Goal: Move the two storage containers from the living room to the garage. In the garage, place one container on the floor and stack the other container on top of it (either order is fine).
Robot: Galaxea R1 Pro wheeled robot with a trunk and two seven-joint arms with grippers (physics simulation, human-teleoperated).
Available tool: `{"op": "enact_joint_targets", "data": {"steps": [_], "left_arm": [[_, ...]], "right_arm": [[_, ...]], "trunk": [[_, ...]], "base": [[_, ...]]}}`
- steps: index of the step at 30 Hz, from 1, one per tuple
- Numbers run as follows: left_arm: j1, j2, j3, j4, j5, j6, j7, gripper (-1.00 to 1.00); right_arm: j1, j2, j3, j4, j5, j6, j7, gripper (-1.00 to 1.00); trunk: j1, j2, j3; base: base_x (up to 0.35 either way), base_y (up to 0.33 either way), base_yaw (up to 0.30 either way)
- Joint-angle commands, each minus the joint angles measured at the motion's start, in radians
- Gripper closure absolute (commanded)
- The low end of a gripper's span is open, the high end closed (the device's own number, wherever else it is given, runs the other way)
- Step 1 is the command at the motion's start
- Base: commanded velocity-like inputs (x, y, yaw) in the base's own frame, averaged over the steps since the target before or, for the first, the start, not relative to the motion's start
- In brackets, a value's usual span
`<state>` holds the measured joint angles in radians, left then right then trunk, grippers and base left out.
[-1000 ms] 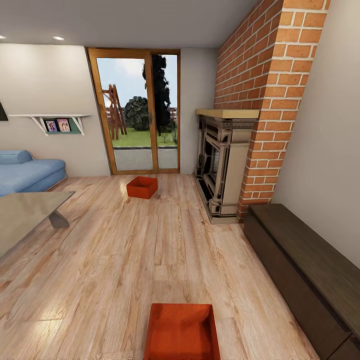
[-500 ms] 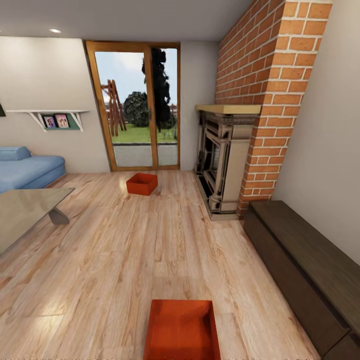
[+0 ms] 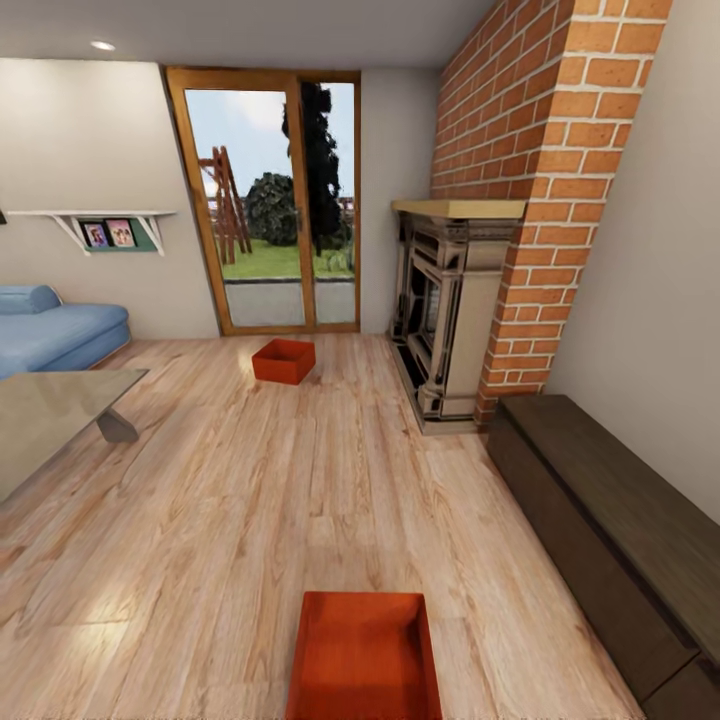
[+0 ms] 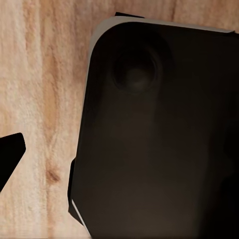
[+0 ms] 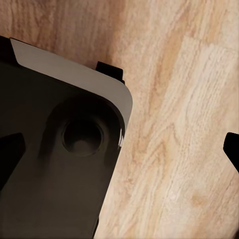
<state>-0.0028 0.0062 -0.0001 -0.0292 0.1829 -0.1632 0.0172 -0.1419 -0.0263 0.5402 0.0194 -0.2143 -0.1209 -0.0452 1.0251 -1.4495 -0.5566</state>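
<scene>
Two red-orange storage containers lie on the light wood-plank floor of the living room. The near container [image 3: 365, 655] sits at the bottom middle of the head view, close in front of me, its open top facing up. The far container [image 3: 283, 361] rests in front of the wood-framed glass doors [image 3: 270, 205]. In the left wrist view, one black fingertip [image 4: 10, 155] of my left gripper [image 4: 119, 154] shows over the planks. My right gripper [image 5: 122, 152] has its fingertips [image 5: 232, 147] spread wide, with nothing between them. Both hang beside my dark base [image 4: 159, 134].
A brick chimney [image 3: 545, 190] with a fireplace [image 3: 445, 315] stands at the right, and a long dark bench [image 3: 610, 530] runs along the right wall. A glass-topped table [image 3: 50, 420] and a blue sofa [image 3: 50, 335] stand at the left. Open floor [image 3: 300, 480] stretches between the containers.
The whole head view has shifted slightly, so the camera moved. The containers lie where they were on the floor.
</scene>
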Motion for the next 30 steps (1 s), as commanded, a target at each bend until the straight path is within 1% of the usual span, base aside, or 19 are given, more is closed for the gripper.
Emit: {"op": "enact_joint_targets", "data": {"steps": [1, 30], "left_arm": [[0.000, 0.000, 0.000, 0.000, 0.004, -0.003, 0.001, -1.00], [0.000, 0.000, -0.001, 0.000, 0.004, -0.002, 0.001, -1.00]], "right_arm": [[-0.001, 0.000, 0.008, 0.002, -0.009, -0.005, -0.001, -1.00], [-0.001, 0.000, 0.007, 0.002, -0.010, -0.005, -0.001, -1.00]], "trunk": [[0.000, 0.000, -0.002], [0.000, 0.000, -0.048]], "base": [[0.000, 0.000, 0.000], [0.000, 0.000, 0.000]]}}
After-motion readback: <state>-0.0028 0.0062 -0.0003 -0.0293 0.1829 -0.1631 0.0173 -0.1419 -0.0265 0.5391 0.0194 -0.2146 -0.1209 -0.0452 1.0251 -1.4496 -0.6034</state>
